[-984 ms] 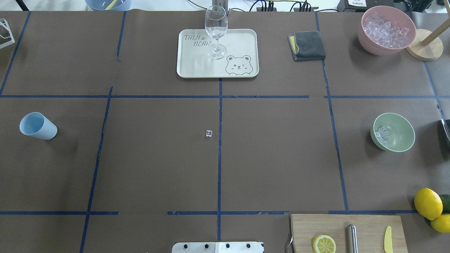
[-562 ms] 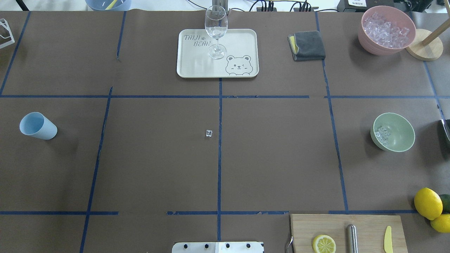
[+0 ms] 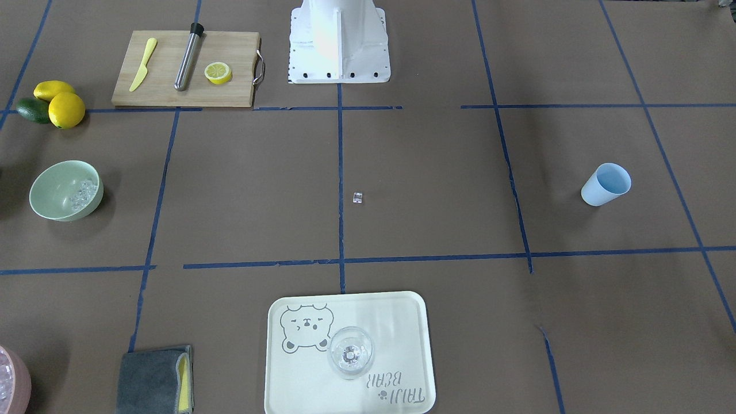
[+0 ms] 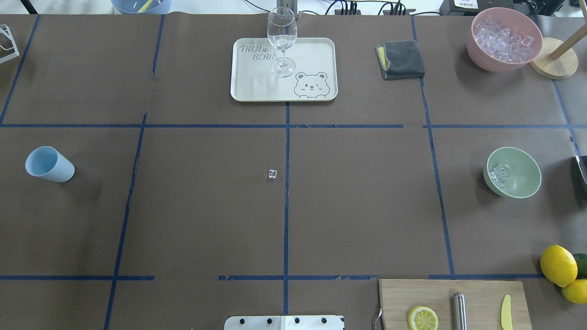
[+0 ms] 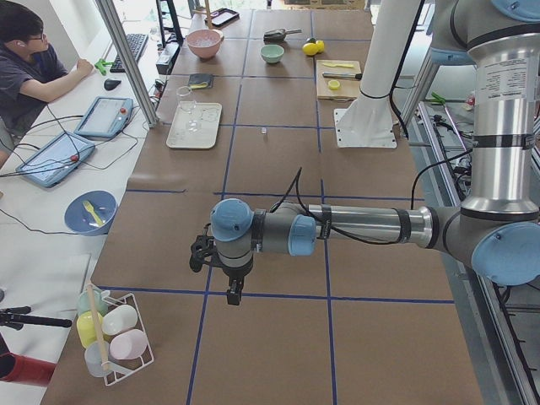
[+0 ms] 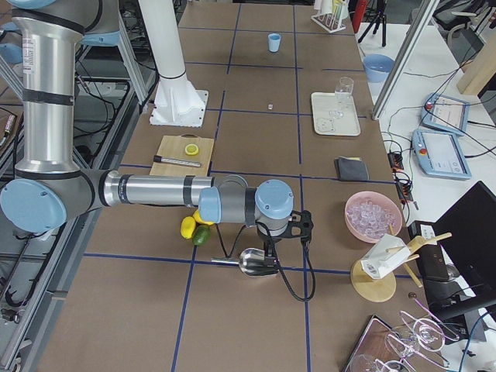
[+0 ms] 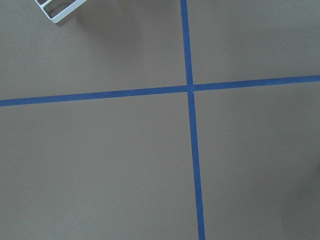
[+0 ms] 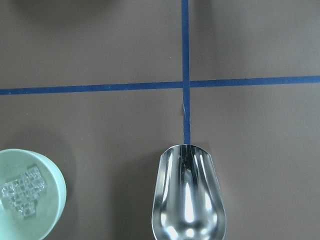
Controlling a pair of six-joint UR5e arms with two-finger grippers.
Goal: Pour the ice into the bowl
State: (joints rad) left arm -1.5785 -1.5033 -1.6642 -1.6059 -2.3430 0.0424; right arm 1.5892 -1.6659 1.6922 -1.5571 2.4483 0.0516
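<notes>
A little ice lies in the bowl; whether the left gripper or the right gripper is agape, I cannot tell.

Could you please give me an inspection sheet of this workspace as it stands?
Surface: brown paper table with a blue tape grid.
Job's things: green bowl holds a small ice heap; one stray cube lies mid-table.
Clutter: pink bowl of ice, empty metal scoop, blue cup, tray with wine glass, grey cloth, cutting board, lemons.
Grippers: left gripper and right gripper hang over the table; open or shut, cannot tell.
Cables: black cable loops below the right gripper.
Surroundings: person at a side desk.
</notes>
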